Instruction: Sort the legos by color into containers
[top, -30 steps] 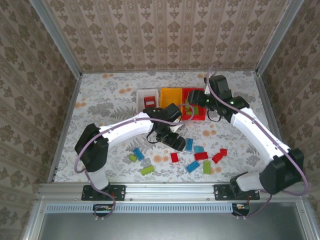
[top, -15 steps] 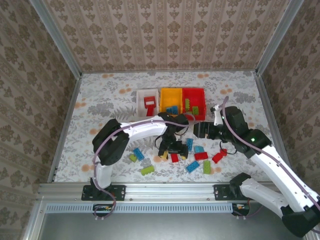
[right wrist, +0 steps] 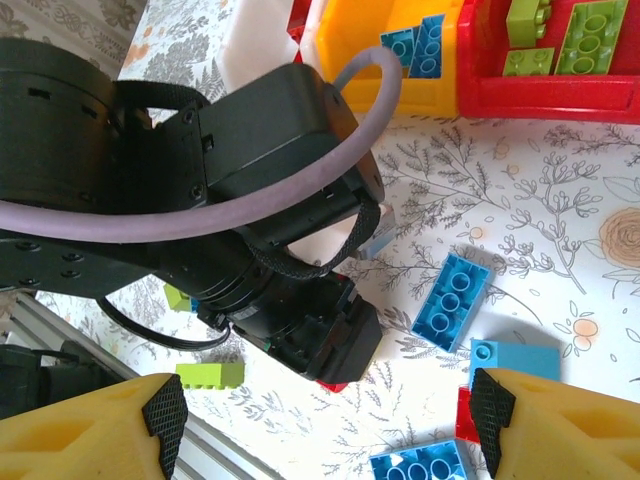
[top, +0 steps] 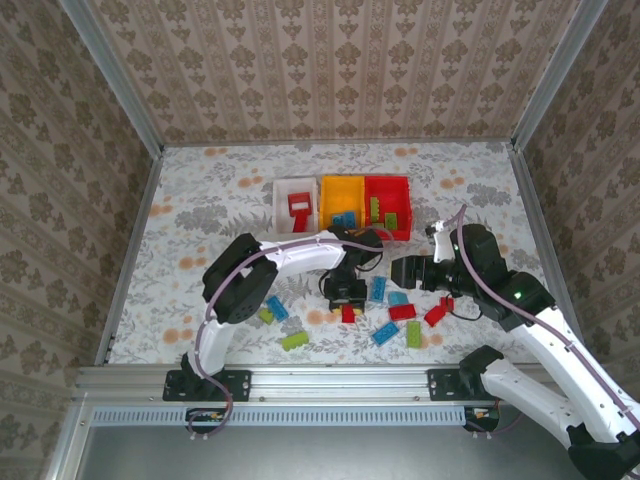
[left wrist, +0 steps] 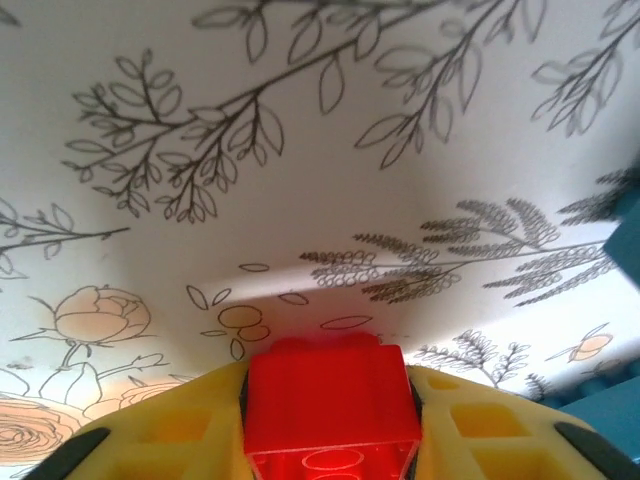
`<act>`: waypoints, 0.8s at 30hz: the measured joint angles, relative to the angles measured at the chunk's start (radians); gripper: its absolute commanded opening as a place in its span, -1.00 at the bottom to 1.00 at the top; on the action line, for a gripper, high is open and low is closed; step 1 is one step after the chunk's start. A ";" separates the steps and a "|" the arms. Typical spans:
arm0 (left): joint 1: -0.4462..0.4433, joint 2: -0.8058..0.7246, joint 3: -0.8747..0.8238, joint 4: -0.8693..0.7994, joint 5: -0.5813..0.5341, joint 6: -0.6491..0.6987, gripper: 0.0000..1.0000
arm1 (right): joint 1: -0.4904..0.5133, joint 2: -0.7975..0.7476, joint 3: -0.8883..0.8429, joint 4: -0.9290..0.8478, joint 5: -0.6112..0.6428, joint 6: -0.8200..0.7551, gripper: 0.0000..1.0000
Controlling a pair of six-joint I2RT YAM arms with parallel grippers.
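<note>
Newly closed, left jaws pinch a red lego (left wrist: 330, 395) cut off below; right jaws spread.

- We see a white worktop (top: 210, 200) with grey leaf sprigs and orange flowers.
- Left of the yellow-orange bin (top: 342, 180) stands a white bin (top: 279, 205); right of it, a red bin (top: 409, 205).
- It holds blue bricks (right wrist: 418, 45); the red bin, lime green bricks (right wrist: 585, 35).
- Our left tool (left wrist: 328, 388) is yellow, gripping a red brick (left wrist: 328, 410).
</note>
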 measured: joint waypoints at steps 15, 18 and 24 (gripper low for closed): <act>0.233 -0.196 0.081 -0.107 -0.212 0.103 -0.47 | 0.040 0.126 -0.026 0.155 -0.085 -0.045 0.47; 0.327 -0.183 0.172 -0.134 -0.266 0.168 -0.49 | 0.061 0.208 -0.015 0.212 -0.083 -0.059 0.48; 0.435 -0.054 0.391 -0.170 -0.364 0.287 -0.49 | 0.105 0.331 0.007 0.369 -0.069 -0.090 0.54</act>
